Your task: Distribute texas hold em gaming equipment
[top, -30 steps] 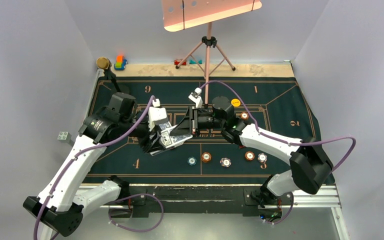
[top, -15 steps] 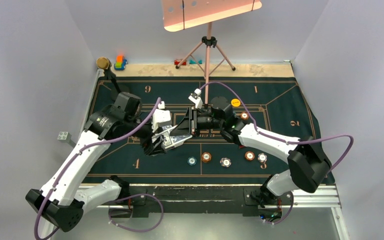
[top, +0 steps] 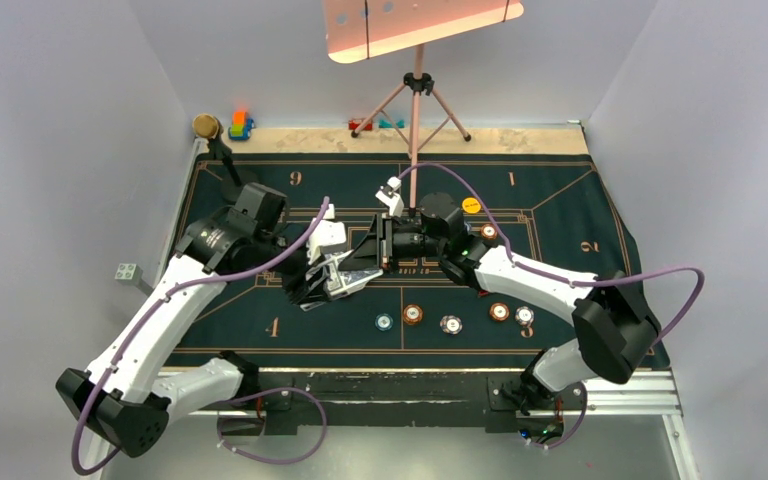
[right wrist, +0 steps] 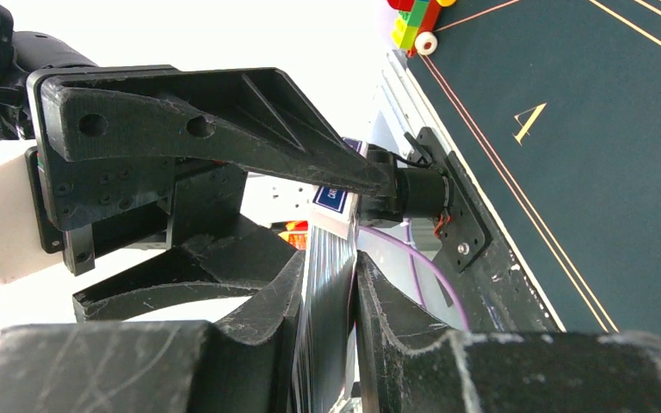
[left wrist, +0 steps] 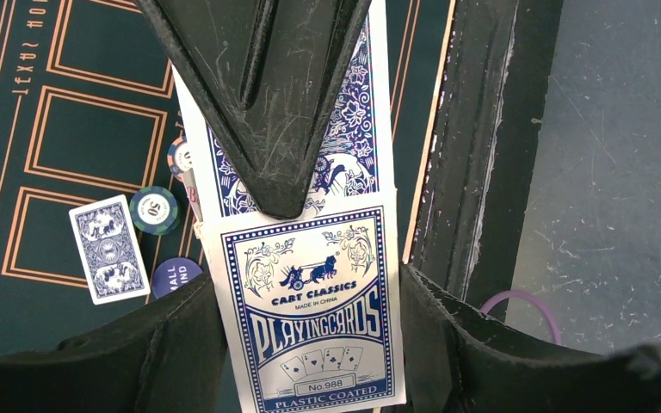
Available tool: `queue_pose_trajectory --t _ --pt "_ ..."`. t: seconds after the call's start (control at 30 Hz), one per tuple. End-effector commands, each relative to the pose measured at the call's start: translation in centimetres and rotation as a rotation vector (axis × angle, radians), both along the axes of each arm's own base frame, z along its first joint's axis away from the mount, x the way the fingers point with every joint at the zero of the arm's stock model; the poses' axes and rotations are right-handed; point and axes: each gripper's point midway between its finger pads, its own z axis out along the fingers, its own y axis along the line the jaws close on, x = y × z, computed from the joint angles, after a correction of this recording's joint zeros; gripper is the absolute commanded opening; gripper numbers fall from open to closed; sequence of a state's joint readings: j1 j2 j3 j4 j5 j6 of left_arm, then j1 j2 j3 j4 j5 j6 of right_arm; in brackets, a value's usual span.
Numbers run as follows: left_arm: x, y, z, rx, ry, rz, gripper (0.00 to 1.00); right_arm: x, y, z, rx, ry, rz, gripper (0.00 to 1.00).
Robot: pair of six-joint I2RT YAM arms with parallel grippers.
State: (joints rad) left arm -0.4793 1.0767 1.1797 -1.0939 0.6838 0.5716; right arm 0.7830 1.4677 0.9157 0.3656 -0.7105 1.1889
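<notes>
I am seeing the left gripper (left wrist: 310, 344) fairly wide open around a card box (left wrist: 310, 292), with one finger pressing on each long side. The box is being held in the air above the near part of the green mat (top: 560, 200), a little left of the middle. The right gripper (right wrist: 331, 292) is meeting it from the other side. Its jaws are pinching the blue-backed cards (left wrist: 361, 146) that are sticking out from the open end of the box. How many cards are between them I cannot tell.

Under the box, on the mat, one single card (left wrist: 109, 248) is lying face down, with a teal chip (left wrist: 155, 210) just beside it and a dark blue disc (left wrist: 175, 275) near. Toward the near edge a row of chips (top: 449, 323) is lying flat, and a yellow disc (top: 472, 206) is resting farther back.
</notes>
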Motion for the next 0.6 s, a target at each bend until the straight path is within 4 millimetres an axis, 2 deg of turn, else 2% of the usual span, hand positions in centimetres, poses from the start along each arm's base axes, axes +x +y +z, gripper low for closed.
queue_pose_trajectory --t 0.0,0.07,0.2,0.3,0.4,0.57 --pt "-1.6 -0.4 0.9 -0.034 -0.005 -0.065 0.52 1.0 0.5 3.0 0.065 -0.080 -0.018 0.00" --pt "-2.0 -0.5 0.5 -0.029 0.000 -0.072 0.57 1.1 0.4 3.0 0.062 -0.078 -0.027 0.00" --pt "-1.7 -0.4 -0.3 0.000 -0.035 -0.061 0.76 1.3 0.4 3.1 0.062 -0.074 -0.036 0.00" --pt "-1.6 -0.3 -0.6 0.022 -0.049 -0.052 0.81 1.4 0.4 3.1 0.060 -0.070 -0.043 0.00" --pt "-1.3 -0.3 -0.9 0.037 -0.067 -0.041 0.92 1.5 0.4 3.0 0.057 -0.067 -0.047 0.00" --pt "-1.2 -0.4 -1.5 0.055 -0.073 -0.042 0.95 1.5 0.5 2.9 0.057 -0.061 -0.049 0.00"
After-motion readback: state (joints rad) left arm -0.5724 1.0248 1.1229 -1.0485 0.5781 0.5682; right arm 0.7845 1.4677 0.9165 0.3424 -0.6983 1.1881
